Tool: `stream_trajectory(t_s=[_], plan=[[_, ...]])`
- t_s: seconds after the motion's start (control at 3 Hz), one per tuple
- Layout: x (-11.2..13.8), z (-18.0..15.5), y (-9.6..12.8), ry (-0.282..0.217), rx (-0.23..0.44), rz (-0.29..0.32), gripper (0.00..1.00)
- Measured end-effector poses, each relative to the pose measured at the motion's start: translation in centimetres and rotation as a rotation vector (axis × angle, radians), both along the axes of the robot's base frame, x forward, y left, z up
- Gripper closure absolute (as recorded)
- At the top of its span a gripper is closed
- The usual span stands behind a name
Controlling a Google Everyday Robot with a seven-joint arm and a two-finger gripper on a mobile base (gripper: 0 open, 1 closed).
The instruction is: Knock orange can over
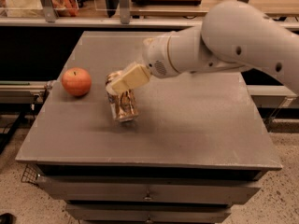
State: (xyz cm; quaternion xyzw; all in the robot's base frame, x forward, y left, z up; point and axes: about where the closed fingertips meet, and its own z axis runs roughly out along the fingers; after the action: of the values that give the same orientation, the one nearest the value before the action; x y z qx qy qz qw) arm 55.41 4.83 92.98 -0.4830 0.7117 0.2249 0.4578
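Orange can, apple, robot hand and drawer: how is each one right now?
orange can: tilted, its top against the gripper, not lying flat.
apple: resting on the table beside the can, not touching it.
gripper: at the can's top, touching it.
drawer: shut.

My gripper [125, 80] is over the left-centre of the table [201, 134], at the top of the orange can [124, 108], and it covers part of the can's lid. The print on the can's side is too smeared to make out. My arm [243, 41] runs out past the right edge of the view and hides part of the table's far right side. The drawers [149, 192] below are cut off by the bottom edge. Things on the back shelf [56, 1] are cropped at the top and too unclear to name.
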Motion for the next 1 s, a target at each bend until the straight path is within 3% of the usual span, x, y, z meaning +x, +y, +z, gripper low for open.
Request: stream_trajectory(t_s=[0.33,0.67,1.0], plan=[[5.0,1.5,-1.2,-0.041,-0.024,-0.115,0.00],[7.4,1.6,-3.5,-0.046,-0.038,-0.167,0.00],[7.8,2.1,-6.4,-0.037,-0.024,-0.153,0.00]])
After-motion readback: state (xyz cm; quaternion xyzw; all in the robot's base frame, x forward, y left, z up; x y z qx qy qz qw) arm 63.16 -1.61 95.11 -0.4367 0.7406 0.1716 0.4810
